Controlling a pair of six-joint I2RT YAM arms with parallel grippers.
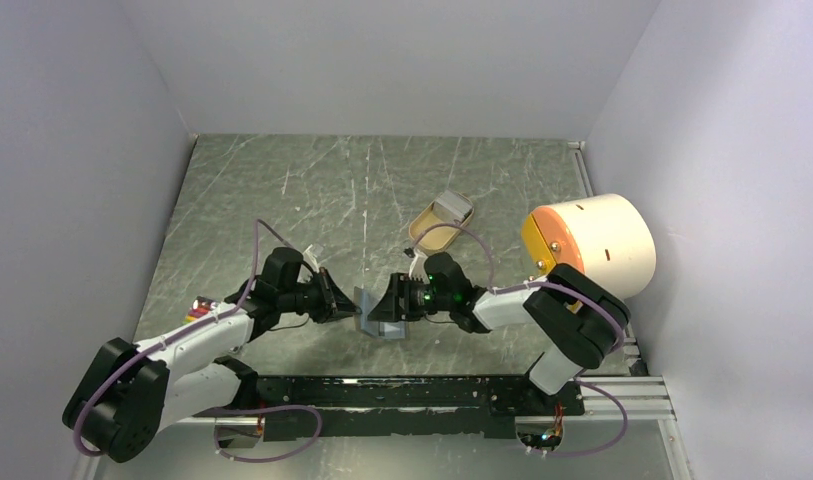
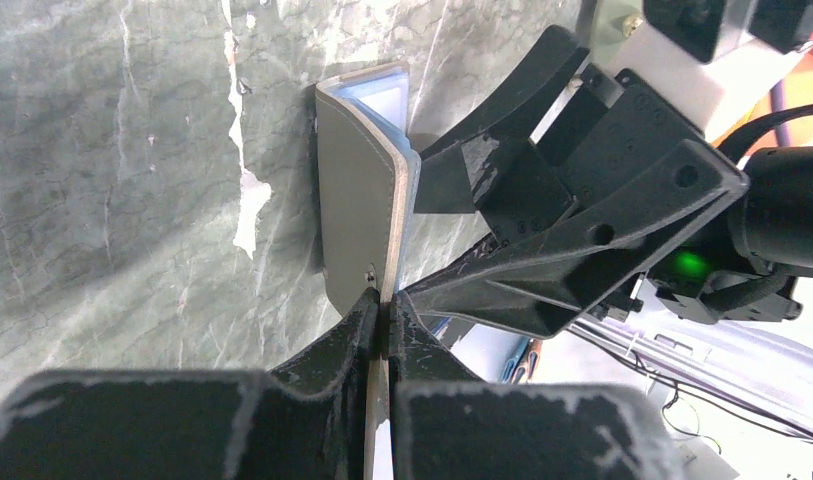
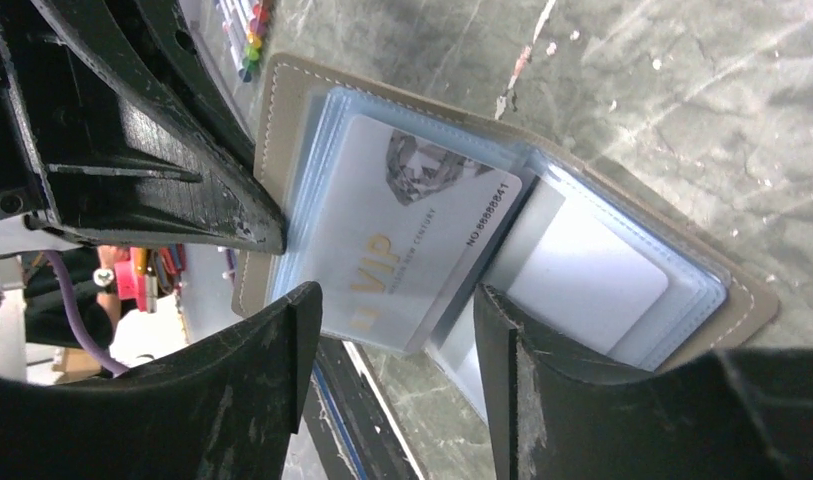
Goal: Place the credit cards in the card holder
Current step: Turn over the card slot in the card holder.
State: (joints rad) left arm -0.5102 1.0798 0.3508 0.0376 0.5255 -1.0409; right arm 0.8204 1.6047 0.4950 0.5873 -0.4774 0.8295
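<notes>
ahead of the right gripper (image 3: pixel 394 300), jaws spread, likely easing the credit card (image 3: pixel 402 230) squarely into its sleeve, pinching the card holder (image 2: pixel 354 200) steady in the left gripper (image 2: pixel 382 308).

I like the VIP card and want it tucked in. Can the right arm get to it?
Probably yes. The right tool is open right at the VIP card, one finger each side, nothing in between. The left tool pinches the cover of the card holder, so it stands open.
</notes>
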